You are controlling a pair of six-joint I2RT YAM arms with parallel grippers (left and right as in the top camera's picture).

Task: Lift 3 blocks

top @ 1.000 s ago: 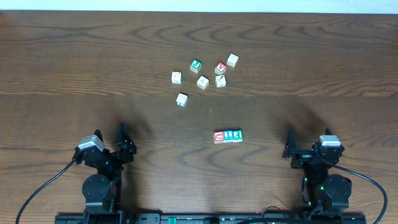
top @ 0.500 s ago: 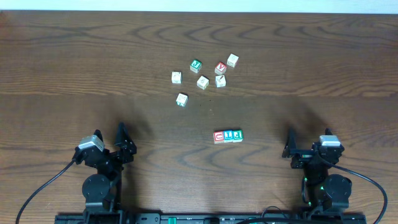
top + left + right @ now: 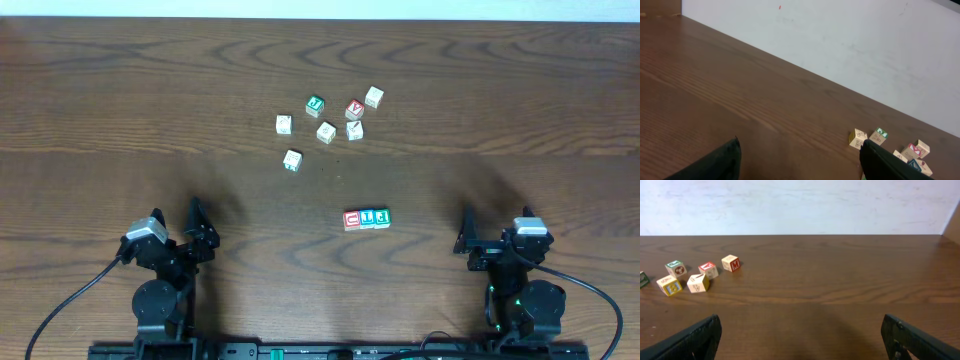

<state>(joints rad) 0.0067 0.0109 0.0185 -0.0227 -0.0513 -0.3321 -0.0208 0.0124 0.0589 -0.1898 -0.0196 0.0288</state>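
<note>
The 3 blocks lie in a tight row on the table in the overhead view: a red-faced one (image 3: pixel 351 220), a blue-faced one (image 3: pixel 367 217) and a teal-green one (image 3: pixel 381 216). Neither wrist view shows this row. My left gripper (image 3: pixel 203 228) rests near the front edge, well to the left of the row, open and holding nothing (image 3: pixel 800 167). My right gripper (image 3: pixel 467 240) rests to the right of the row, also open and holding nothing (image 3: pixel 800 340). Both are apart from every block.
Several other cubes are scattered farther back: a green-faced one (image 3: pixel 315 105), a red one with a V (image 3: pixel 354 109) and pale ones (image 3: pixel 292 160). The right wrist view shows that cluster at far left (image 3: pixel 708 270); the left wrist view shows it at lower right (image 3: pixel 858 138).
</note>
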